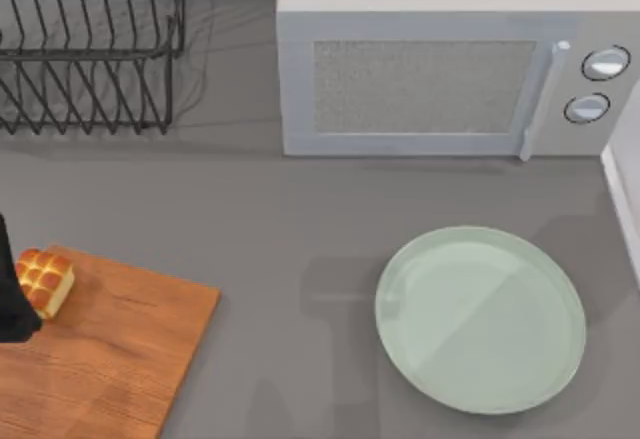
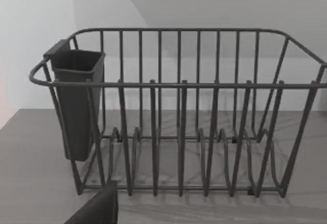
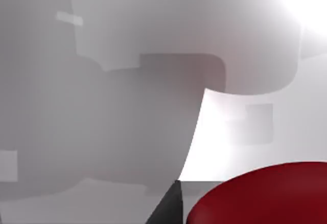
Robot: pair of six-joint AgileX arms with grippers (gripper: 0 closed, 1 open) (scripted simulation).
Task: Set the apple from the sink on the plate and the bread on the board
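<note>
The bread point(image 1: 45, 281) sits on the far left corner of the board point(image 1: 120, 359). My left gripper point(image 1: 10, 299) is a dark shape at the top view's left edge, right against the bread's left side. A bit of it point(image 2: 97, 211) also shows in the left wrist view. The plate point(image 1: 480, 319) lies bare at the right of the counter. The red apple point(image 3: 265, 196) looms large and very near in the right wrist view, inside the pale sink point(image 3: 127, 106). A dark part of my right gripper point(image 3: 171, 206) is just beside the apple.
A black wire dish rack point(image 1: 90, 49) with a dark cutlery cup point(image 2: 76, 101) stands at the back left. A grey microwave point(image 1: 440, 69) fills the back middle and right. The sink's rim point(image 1: 625, 194) runs along the right edge.
</note>
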